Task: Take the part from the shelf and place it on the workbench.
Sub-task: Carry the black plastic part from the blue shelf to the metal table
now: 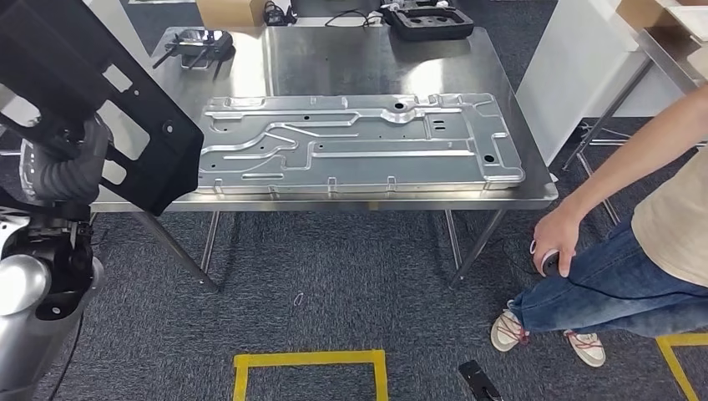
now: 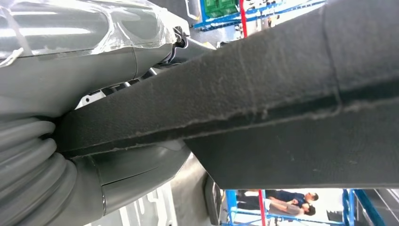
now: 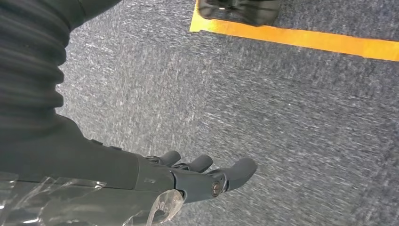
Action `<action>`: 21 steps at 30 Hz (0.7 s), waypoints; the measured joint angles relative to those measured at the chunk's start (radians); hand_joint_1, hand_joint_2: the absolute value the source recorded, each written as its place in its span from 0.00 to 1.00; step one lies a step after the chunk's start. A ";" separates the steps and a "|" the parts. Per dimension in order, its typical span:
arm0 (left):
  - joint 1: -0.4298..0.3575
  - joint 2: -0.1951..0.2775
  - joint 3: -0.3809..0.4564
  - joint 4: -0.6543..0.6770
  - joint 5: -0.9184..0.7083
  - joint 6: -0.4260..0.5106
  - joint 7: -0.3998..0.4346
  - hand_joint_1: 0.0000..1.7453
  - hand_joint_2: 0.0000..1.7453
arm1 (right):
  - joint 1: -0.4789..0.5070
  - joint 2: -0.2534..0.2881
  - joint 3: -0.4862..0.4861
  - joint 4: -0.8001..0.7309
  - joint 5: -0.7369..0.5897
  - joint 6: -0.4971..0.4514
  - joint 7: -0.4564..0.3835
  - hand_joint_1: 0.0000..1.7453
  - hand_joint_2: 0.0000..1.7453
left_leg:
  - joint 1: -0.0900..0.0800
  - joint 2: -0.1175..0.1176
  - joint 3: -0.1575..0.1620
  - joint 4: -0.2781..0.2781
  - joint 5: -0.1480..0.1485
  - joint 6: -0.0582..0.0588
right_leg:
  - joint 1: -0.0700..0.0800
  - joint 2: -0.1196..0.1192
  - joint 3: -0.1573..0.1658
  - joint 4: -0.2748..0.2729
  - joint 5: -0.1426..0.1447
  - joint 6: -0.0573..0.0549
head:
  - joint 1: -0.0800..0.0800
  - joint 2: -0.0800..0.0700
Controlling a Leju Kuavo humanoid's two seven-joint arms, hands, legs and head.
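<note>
We grip the black part (image 1: 92, 92) in our left hand (image 1: 71, 171), at the table's (image 1: 351, 58) nine o'clock; right hand (image 3: 197, 176) open over carpet

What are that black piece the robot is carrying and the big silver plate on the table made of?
The black part looks like matte moulded foam or fibrous plastic; the left wrist view shows a grainy edge. The left hand holds it. The silver plate looks like stamped sheet metal, shiny, with pressed ribs and holes.
</note>
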 joint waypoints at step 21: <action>0.004 0.003 0.014 -0.001 0.021 -0.006 -0.006 1.00 1.00 | -0.009 0.033 0.001 0.000 0.016 0.103 -0.001 0.00 1.00 | -0.017 0.002 -0.073 -0.007 0.069 -0.021 | 0.003 0.013 0.245 -0.321 0.099 -0.036 | -0.008 0.000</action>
